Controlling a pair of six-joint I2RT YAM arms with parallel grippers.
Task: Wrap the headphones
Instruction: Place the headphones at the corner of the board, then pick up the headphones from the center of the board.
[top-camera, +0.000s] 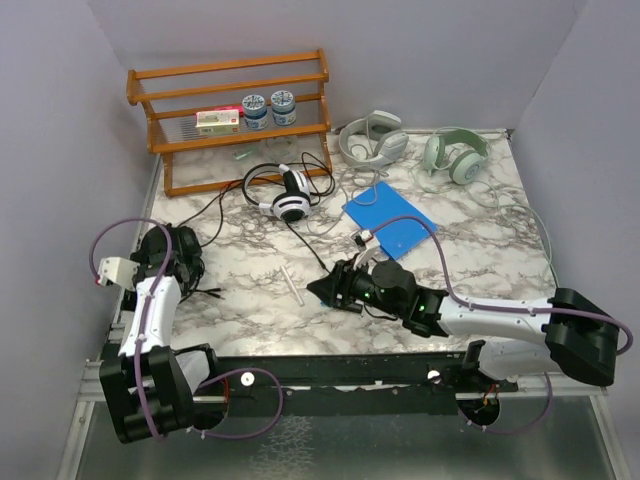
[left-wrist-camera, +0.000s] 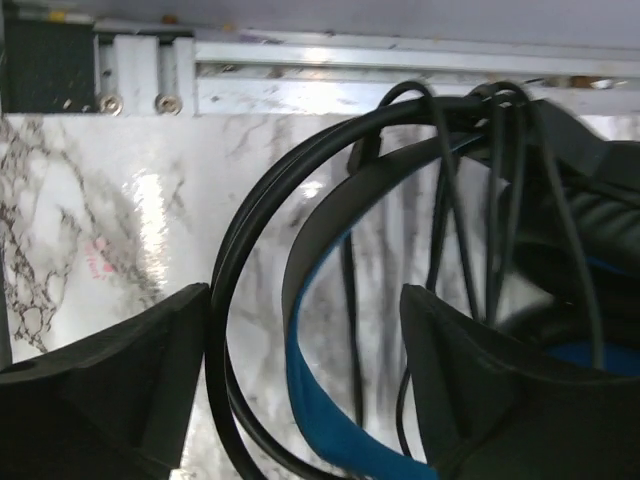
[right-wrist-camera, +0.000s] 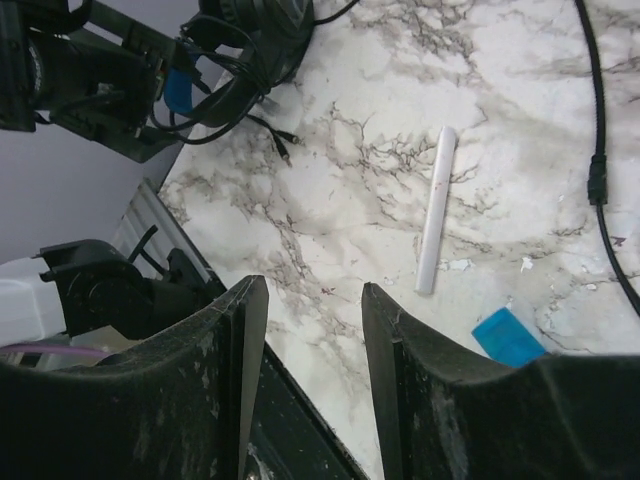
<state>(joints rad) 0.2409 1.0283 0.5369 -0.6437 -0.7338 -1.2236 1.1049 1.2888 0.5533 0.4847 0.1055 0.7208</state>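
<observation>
Starting with the top view, the black headphones (top-camera: 192, 268) lie at 9 o'clock on the marble desk (top-camera: 250, 310), close to its left edge, and the left fingers (top-camera: 165, 245) stand directly over them. Most of their cable seems gathered on the band; only a short end trails toward 4 o'clock. The white-and-black headphones (top-camera: 290, 195) sit near 12 o'clock, in front of the wooden rack (top-camera: 235, 110), with their cord loose across the desk. The pale grey-white headphones (top-camera: 372, 138) and the greenish-white headphones (top-camera: 455, 155) rest at 1 o'clock, with their cords loose as well. I judge that the black pair is nearly wrapped and the others are not yet begun. The right fingers (top-camera: 335, 288) hover well above the desk at the centre and point toward 9 o'clock, near a white stick (top-camera: 292, 283). A blue pad (top-camera: 390, 222) lies beyond them.

In the left wrist view, the left fingers (left-wrist-camera: 130, 370) stand apart on both sides of the black band with its blue lining. Several turns of cable hang over this band. A gap shows between the band and one finger, so the fingers are released and do not pinch it. This position probably keeps the coil undisturbed.

In the right wrist view, the right fingers (right-wrist-camera: 200, 370) are parted over bare desk and grasp nothing. The black headphones appear at 11 o'clock and the stick at 2 o'clock. This arm looks free to reach for the next cord.
</observation>
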